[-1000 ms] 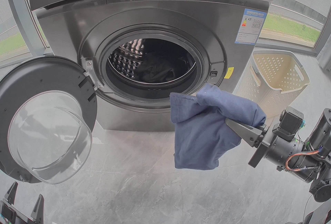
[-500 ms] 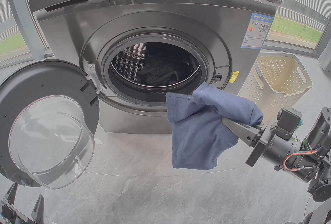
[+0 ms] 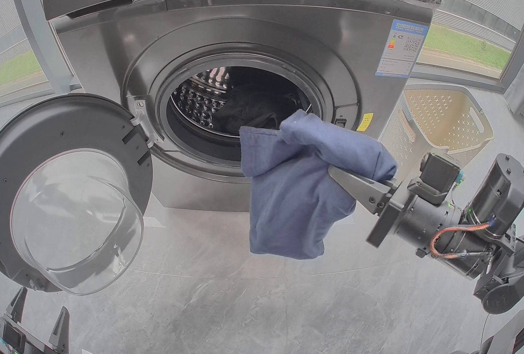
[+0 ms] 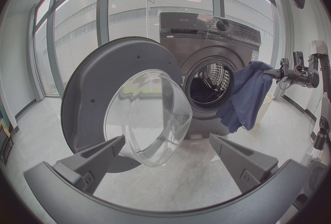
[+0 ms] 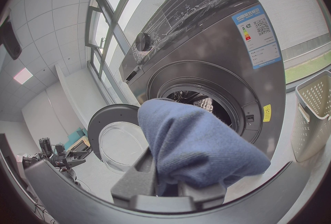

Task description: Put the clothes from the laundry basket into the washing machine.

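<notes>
As the right gripper [image 3: 337,174] holds the dark blue cloth garment [image 3: 292,191] pinched near its top, the garment hangs downward before the lower right rim of the grey steel washing machine [image 3: 262,25], the wide-open left gripper [image 4: 166,138] being farther off.

1. The washing machine [image 3: 109,39] was dark metallic grey.
2. The garment [image 3: 295,191] was plain denim-blue.
3. The laundry basket [image 3: 447,115] was cream, patterned with small cross-shaped cut-outs.
4. The door [image 3: 65,120] was dark grey around clear glass.
5. The drum [image 3: 199,99] was silver, dotted with holes.
6. The floor [image 3: 245,306] was grey with marbled veining.
</notes>
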{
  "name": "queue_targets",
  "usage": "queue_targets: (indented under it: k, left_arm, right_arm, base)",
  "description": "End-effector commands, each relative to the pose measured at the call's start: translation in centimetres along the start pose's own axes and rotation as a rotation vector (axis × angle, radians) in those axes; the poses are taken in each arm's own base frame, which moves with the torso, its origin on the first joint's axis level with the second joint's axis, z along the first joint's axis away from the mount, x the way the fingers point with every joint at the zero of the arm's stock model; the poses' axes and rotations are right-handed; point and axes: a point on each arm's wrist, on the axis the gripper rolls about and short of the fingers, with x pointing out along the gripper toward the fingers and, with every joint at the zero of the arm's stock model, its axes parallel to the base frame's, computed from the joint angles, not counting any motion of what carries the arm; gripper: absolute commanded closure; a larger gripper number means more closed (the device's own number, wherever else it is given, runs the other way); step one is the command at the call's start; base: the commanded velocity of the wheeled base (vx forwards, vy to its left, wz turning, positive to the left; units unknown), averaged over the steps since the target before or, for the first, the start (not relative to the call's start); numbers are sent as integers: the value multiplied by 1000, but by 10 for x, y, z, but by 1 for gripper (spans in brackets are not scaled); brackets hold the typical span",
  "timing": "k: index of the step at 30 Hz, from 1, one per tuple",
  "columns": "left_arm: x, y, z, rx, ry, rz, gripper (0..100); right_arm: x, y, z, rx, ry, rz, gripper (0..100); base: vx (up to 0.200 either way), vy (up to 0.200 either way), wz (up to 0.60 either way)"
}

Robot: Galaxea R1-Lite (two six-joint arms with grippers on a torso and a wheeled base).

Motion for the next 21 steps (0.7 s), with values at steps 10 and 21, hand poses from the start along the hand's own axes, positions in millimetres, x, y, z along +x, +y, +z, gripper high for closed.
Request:
queue_targets:
  k: [10, 21]
  left_arm:
    - [0, -1, -4, 19, -6, -16, 0]
    - [12, -11, 48, -14, 55, -460, 0]
  right_arm:
    - [61, 10, -26, 58, 8, -23, 100]
    - [86, 16, -37, 73, -90, -6, 100]
  base:
    - [0, 0, 0]
    - [0, 0, 0]
